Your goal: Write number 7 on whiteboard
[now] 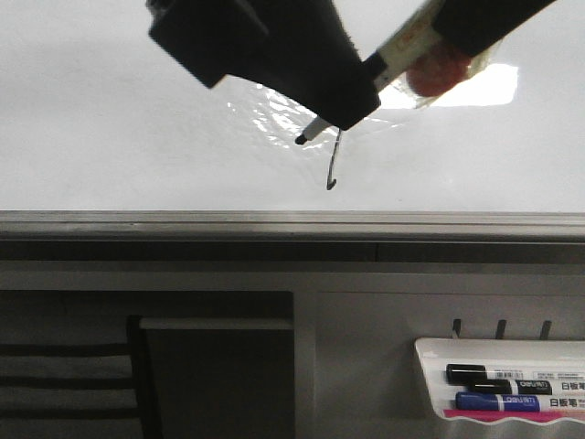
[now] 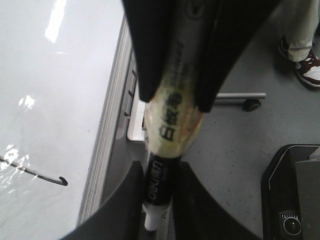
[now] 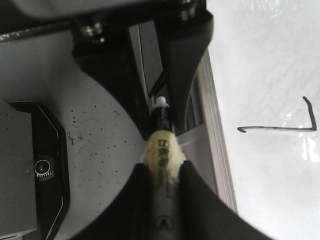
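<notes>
Grippers — left [image 2: 159,165] and right [image 3: 162,135] — both clench one marker [image 1: 311,133] beside number 7 [image 3: 280,122].

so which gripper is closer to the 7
Left. The left gripper clamps the marker near its tip, just above the number 7; the right gripper holds its rear, farther up-right.

A white tray [image 1: 430,366] holds black [image 1: 498,375] and blue markers [image 1: 512,401].
</notes>
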